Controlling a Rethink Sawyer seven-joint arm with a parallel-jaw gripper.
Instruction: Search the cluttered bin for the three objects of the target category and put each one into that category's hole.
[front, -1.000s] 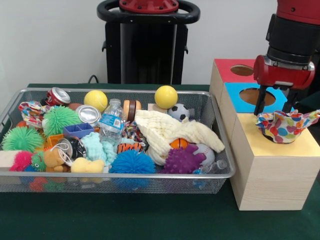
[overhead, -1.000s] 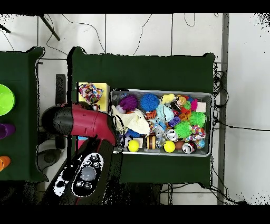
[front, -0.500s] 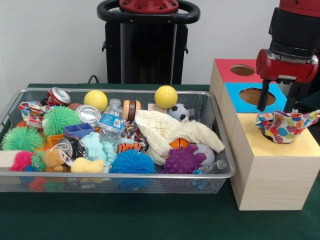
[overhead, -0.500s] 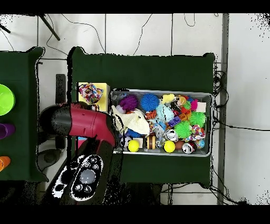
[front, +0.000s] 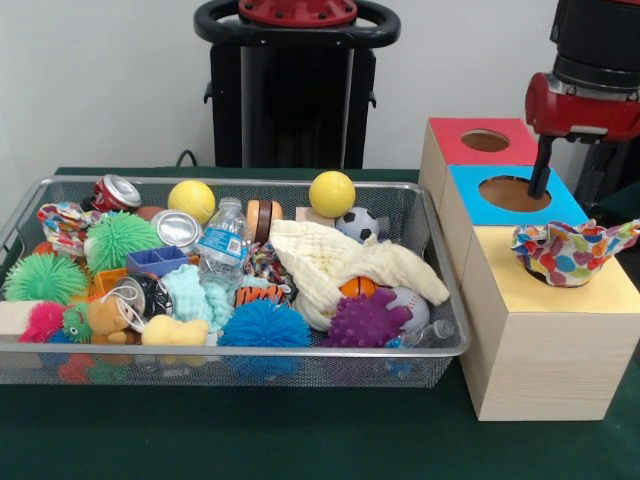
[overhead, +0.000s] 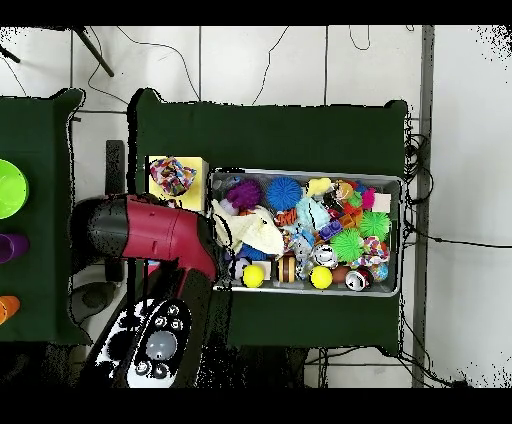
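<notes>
A crumpled cloth with coloured hearts (front: 570, 250) sits in the hole of the yellow-topped box (front: 560, 295), bunched up above its rim. In the overhead view the same cloth (overhead: 172, 176) lies on the yellow square. My gripper (front: 565, 198) hangs open just above and behind it, over the blue box, holding nothing. The wire bin (front: 440, 300) to the left holds a cream cloth (front: 340, 262) draped over balls and a second patterned cloth (front: 60, 222) at its far left end.
The blue box's hole (front: 513, 193) and the red box's hole (front: 485, 140) lie behind the yellow box. The bin is packed with spiky balls, smooth balls, cans, a bottle and plush toys. My red arm (overhead: 150, 230) covers most of the blue and red boxes in the overhead view.
My gripper has risen away from the heart-patterned cloth and drifted slightly right. The cloth has stayed in the yellow box's hole.
</notes>
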